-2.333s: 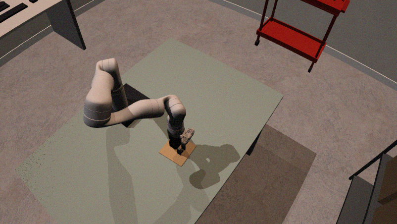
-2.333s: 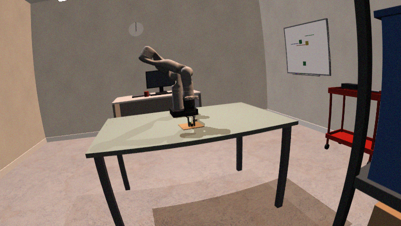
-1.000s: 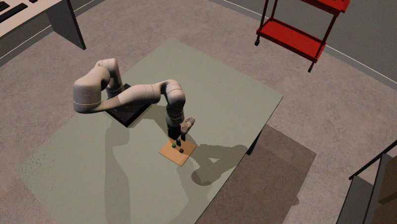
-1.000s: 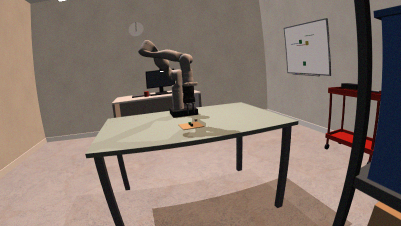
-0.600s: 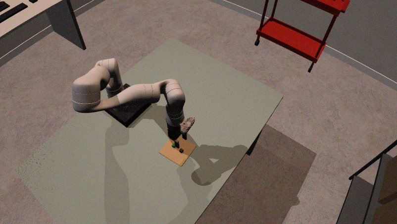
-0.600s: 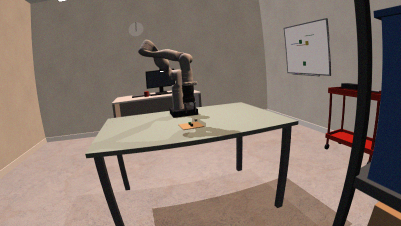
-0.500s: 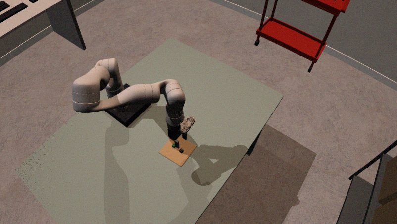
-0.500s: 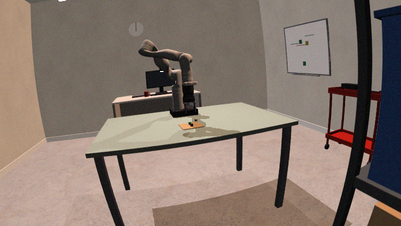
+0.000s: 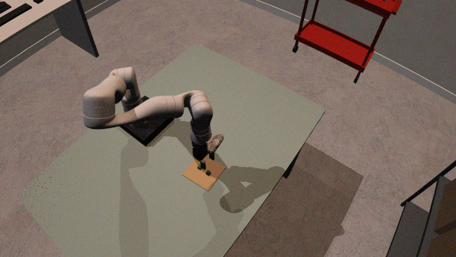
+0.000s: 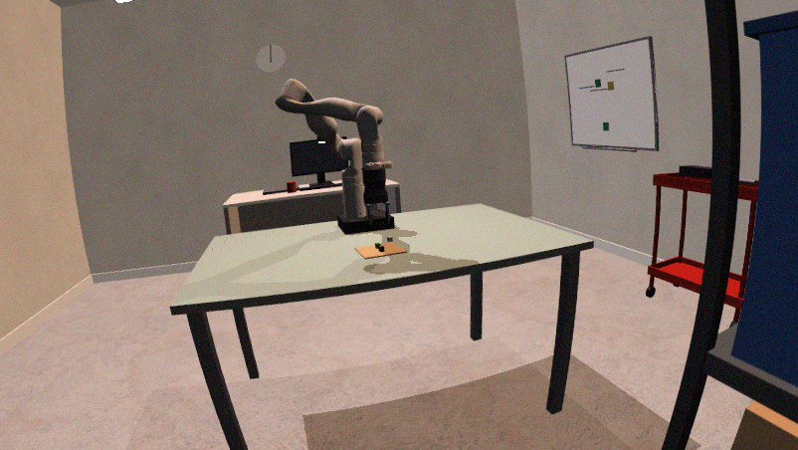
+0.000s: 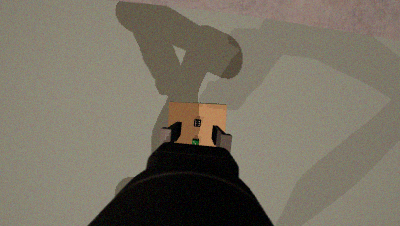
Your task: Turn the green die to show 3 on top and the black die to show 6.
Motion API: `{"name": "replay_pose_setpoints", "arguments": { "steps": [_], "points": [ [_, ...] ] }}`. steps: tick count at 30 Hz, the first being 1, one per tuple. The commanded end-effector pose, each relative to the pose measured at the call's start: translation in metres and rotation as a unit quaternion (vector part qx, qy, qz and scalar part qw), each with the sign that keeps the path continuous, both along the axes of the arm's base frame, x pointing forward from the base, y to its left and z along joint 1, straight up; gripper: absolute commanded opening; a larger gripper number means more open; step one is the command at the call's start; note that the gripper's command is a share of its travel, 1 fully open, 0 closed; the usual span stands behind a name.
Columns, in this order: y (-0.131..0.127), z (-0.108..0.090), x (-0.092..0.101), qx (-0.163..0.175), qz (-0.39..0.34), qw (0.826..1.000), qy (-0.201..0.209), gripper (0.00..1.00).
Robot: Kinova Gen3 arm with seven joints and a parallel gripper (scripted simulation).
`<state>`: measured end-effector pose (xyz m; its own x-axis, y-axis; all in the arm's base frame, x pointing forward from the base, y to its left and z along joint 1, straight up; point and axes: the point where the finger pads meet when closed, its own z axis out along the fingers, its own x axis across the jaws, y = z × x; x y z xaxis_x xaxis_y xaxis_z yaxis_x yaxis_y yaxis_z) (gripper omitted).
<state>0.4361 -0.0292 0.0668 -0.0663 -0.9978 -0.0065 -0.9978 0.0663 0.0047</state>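
The orange-brown mat (image 9: 207,183) (image 10: 366,253) (image 11: 184,112) lies flat on the table. The black die (image 9: 208,172) (image 10: 381,248) (image 11: 197,122) lies on it; its top shows light pips in two rows, seemingly six. The green die (image 9: 199,166) (image 10: 377,245) (image 11: 195,142) is also on the mat, nearer the robot base; its top number is too small to read and it is partly cut off in the wrist view. The white die (image 10: 389,238) stands off the mat, on the base side; other views hide it. My gripper (image 9: 207,160) (image 10: 379,222) (image 11: 196,130) is open and empty, above the mat and dice.
The green-grey table (image 9: 255,127) (image 10: 268,268) carries the robot's dark base plate (image 9: 145,140) (image 10: 347,226) behind the mat. Shadows of the arm cross the table and part of the mat. A red cart (image 9: 335,48) (image 10: 698,274) stands on the floor away from the table.
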Motion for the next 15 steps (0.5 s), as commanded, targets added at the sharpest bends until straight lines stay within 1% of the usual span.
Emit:
{"name": "replay_pose_setpoints", "arguments": {
  "steps": [1,5,13,15],
  "points": [
    [0.000,0.005,0.001,-0.001,0.000,1.000,-0.002,1.00],
    [-0.001,0.019,0.001,-0.001,0.000,1.000,-0.002,1.00],
    [-0.001,0.060,0.001,-0.001,0.000,1.000,-0.002,1.00],
    [-0.001,0.060,0.001,-0.001,0.000,1.000,-0.002,1.00]
  ]
}}
